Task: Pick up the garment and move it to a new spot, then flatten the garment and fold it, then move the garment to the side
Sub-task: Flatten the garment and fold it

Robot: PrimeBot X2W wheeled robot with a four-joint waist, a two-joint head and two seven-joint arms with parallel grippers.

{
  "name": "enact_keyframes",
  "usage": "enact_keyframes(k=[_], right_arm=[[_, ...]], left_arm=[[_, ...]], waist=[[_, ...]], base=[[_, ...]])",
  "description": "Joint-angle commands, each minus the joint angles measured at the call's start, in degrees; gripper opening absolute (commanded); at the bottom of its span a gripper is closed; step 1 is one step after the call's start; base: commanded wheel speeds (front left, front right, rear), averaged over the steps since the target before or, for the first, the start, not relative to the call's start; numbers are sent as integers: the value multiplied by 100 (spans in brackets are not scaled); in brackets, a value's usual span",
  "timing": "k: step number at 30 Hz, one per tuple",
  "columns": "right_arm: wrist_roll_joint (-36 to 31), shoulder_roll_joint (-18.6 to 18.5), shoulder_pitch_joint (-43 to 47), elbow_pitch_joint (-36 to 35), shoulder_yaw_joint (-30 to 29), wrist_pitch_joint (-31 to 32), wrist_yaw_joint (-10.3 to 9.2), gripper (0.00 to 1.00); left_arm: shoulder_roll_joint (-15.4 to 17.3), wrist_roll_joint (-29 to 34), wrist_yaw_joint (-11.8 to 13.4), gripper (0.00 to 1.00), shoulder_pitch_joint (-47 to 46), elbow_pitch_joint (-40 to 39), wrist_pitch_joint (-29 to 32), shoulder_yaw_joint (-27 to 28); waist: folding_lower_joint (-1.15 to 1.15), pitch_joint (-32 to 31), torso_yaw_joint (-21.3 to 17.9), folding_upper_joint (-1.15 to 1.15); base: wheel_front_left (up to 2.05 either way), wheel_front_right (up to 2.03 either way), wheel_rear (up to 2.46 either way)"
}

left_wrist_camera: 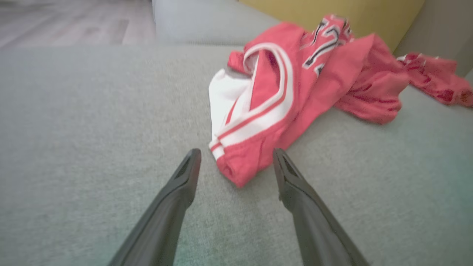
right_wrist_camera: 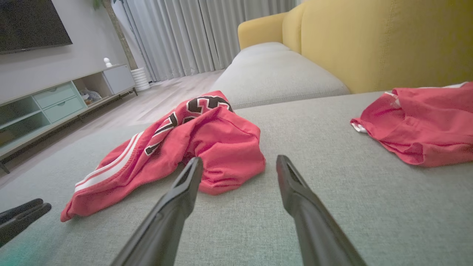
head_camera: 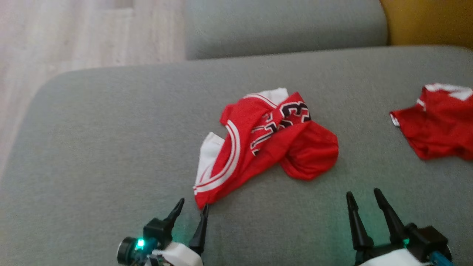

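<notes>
The garment is a red jersey with white trim and black numbers, lying crumpled in the middle of the grey sofa cushion. My left gripper is open just at the jersey's near left corner. In the left wrist view that white-striped corner of the garment lies between the tips of the left gripper, with nothing pinched. My right gripper is open over bare cushion, a little short of the jersey's right bulge. In the right wrist view the garment lies just beyond the right gripper.
A second red garment lies at the cushion's right edge, also the second garment. A yellow sofa back rises behind, another grey cushion sits beyond, and wood floor lies to the left. A low cabinet stands across the room.
</notes>
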Motion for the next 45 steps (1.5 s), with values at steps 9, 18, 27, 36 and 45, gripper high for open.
enact_keyframes(k=[9, 18, 27, 36, 45], right_arm=[[-11, -119, -416, -158, 117, -22, 37, 100], [4, -61, -342, -88, 175, -22, 37, 100], [37, 31, -408, 3, 405, -22, 37, 100], [76, 99, -330, 16, 469, -22, 37, 100], [79, 143, -330, 2, 337, -22, 37, 100]], left_arm=[[4, -471, -36, 35, -932, 511, -31, -205], [4, -60, -199, 0, -946, -1114, -31, -490], [4, -1063, -437, 0, -2778, -2082, -31, -947], [60, -2426, -61, 0, -4963, -734, 221, -140], [675, -2768, -155, 0, -3144, 461, 681, -228]], waist=[[-1, 447, -597, 0], [-1, 41, -855, 0], [-1, -152, -1259, 0], [-1, -283, -1382, 0], [-1, -86, -935, 0]], base=[[0, 0, 0], [0, 0, 0], [0, 0, 0], [0, 0, 0], [0, 0, 0]])
